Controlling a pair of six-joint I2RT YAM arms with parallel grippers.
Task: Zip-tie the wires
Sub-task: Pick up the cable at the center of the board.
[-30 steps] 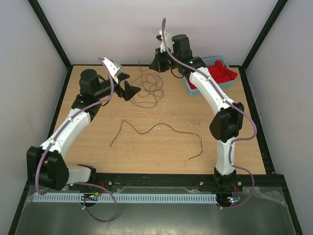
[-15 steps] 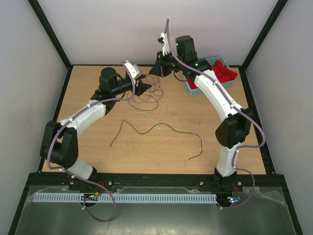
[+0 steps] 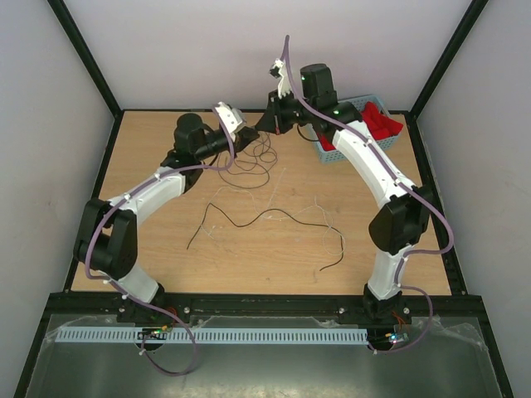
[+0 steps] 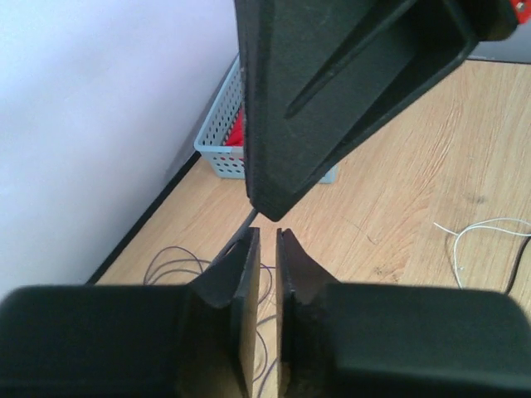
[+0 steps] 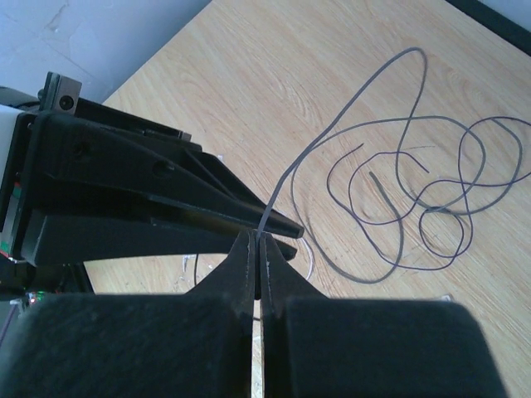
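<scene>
Black jaws: both claws meet nose to nose over the far middle of the table [image 3: 249, 267], right above the coil.
Right gripper [image 5: 259, 242]: clamped tight on one strand of the wires [image 5: 398, 195], which climbs off the wood straight into its fingertips.
Left gripper [image 4: 265, 247]: fingers drawn almost together with only a slit between them. Whether the strand sits in that slit I cannot tell.
Wires: a loose coil lies on the wood below the two grippers with one end lifted. A stray strand [image 3: 265, 217] snakes across mid-table, well apart from the coil.
Zip tie [image 3: 279, 179]: a pale straight sliver just this side of the coil looks like it, though it is faint. Neither gripper is touching it.
Step in hand: gathering, by my reading. One strand is being shared between the two claws, and nothing is bundled or tied yet.
Next move calls for: a sure second pinch beside the first, then drawing the loops together without the thin strand slipping out.
Right wrist shows: the pinch itself and the coil's loops, which the overhead view blurs.
Left wrist shows: the slit between its own fingers, the right finger looming overhead, and the blue basket [image 4: 217, 145] by the wall.
Top view shows: the whole layout, including the stray strand and the pale sliver, which the right wrist camera misses.
</scene>
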